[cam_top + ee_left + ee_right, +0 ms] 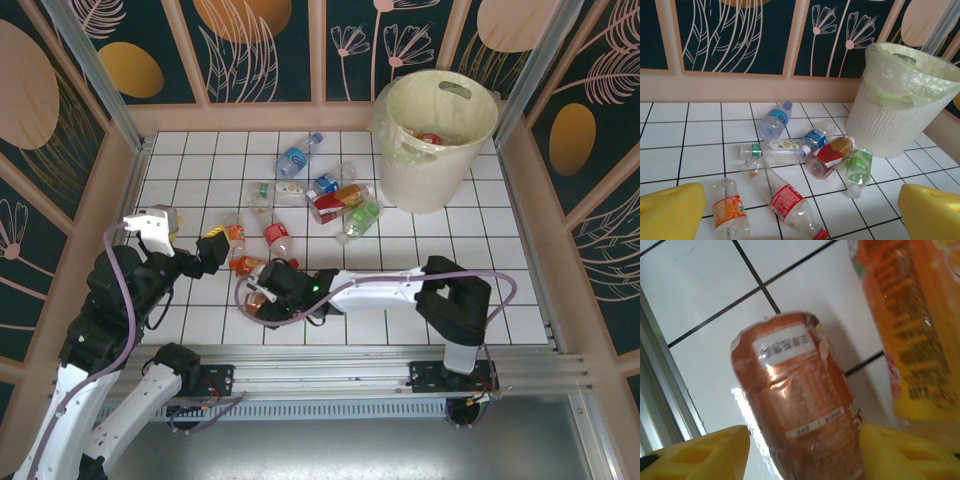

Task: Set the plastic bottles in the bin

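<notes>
A brown-labelled bottle (800, 405) lies on its side between the fingers (700, 452) of the right gripper (802, 435), its length running away from the palm. One finger looks to be touching its side and the other sits just beside it. I cannot tell whether the jaws are clamped on it or only straddling it. Just outside one finger lies an orange bottle (910, 325), close alongside the brown one. Outside the other finger runs the metal rail (660, 390) at the table edge.

The left gripper (800, 200) hangs with its jaws wide apart and nothing between them. A red-labelled bottle (787, 201) lies just ahead of the gap, with more bottles scattered beyond it. The bin (890, 130) stands well past those, ahead and off to one side of the jaws, one reddish item already visible inside from the top view.

My worries, as I judge it:
- The brown bottle is round and thin-walled. An off-centre squeeze could make it squirt forward or crumple and slip.
- The finger beside the orange bottle could nudge it or drag it up too.
- The bin is well apart from the right jaws, so a weak hold could drop the bottle on the way over.
- The loose bag liner draped over the rim could snag a low release.
</notes>
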You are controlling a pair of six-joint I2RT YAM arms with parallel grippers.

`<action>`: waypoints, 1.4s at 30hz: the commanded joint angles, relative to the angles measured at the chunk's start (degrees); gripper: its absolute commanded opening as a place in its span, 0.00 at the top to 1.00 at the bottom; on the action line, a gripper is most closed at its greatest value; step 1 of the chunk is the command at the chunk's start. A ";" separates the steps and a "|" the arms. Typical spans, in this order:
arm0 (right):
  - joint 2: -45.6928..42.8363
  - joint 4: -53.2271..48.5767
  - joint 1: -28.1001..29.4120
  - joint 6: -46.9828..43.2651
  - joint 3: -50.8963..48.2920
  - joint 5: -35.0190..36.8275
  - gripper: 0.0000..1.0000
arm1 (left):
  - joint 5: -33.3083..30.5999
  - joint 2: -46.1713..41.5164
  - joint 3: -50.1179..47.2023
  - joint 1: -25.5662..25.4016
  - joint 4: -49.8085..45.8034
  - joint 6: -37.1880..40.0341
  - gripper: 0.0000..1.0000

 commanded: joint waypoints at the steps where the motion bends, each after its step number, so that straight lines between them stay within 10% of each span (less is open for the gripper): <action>1: 3.20 -3.23 1.22 -2.48 3.72 4.27 0.37 | -0.03 -0.08 -0.38 -0.25 0.38 -1.06 0.01; 25: 13.12 -9.04 2.64 -4.43 11.96 7.81 0.28 | 3.14 1.32 -3.63 -0.25 5.46 -1.98 0.01; 42: 5.76 -3.23 1.39 0.77 7.17 -1.32 0.47 | 9.60 4.24 -5.13 -0.25 14.94 -4.13 0.01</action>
